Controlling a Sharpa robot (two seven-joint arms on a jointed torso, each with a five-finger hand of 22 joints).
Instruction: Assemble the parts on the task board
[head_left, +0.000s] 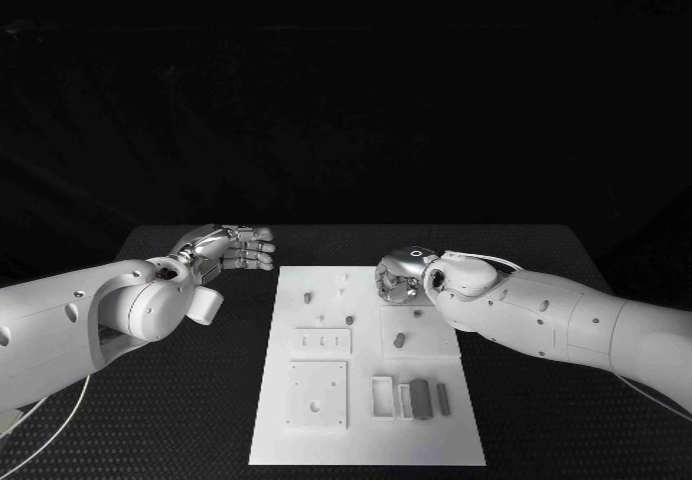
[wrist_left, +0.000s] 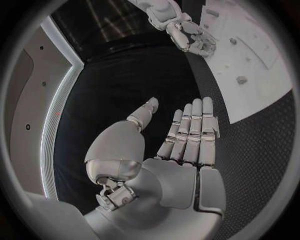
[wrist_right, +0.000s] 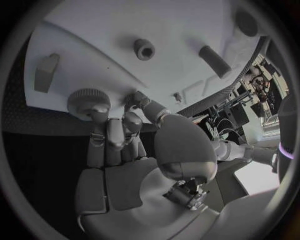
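The white rectangular task board lies in the middle of the black table, between the two white arms. The silver right hand hangs over the board's far right part, fingers curled downward. In the right wrist view its fingertips sit against a round, ribbed grey knob-like part at the board's edge, with the thumb close beside it; whether the knob is actually clamped between them, I cannot tell. Just beyond those fingers, on the board, stand a small grey ring-shaped part, a short dark cylindrical peg and a grey wedge-shaped block.

The silver left hand hovers over bare table beside the board's far left corner, well apart from the parts. Its fingers are straight and lie side by side, thumb held off to one side, and it holds nothing.

Nearer the robot than the right hand, dark rectangular grey blocks rest beside open white boxes on the board.
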